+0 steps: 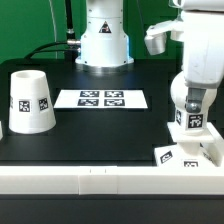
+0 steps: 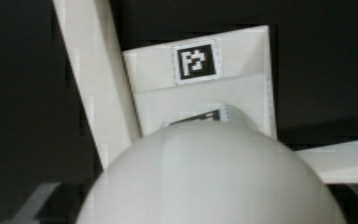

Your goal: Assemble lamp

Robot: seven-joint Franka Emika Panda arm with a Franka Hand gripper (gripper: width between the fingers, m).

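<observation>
My gripper (image 1: 191,108) is shut on the white round-topped bulb (image 1: 191,120) and holds it upright, a little above the table at the exterior view's right. The flat square base (image 1: 186,155) lies just below and in front of it, against the white front rail. In the wrist view the bulb's dome (image 2: 202,175) fills the near part of the picture. The base (image 2: 202,75) with its tag shows beyond it. The fingers show on either side of the bulb. The tapered shade (image 1: 28,101) stands upright at the exterior view's left.
The marker board (image 1: 100,98) lies flat at the middle back of the black table. The arm's white pedestal (image 1: 104,40) stands behind it. A white rail (image 1: 90,182) runs along the front edge and also shows in the wrist view (image 2: 91,90).
</observation>
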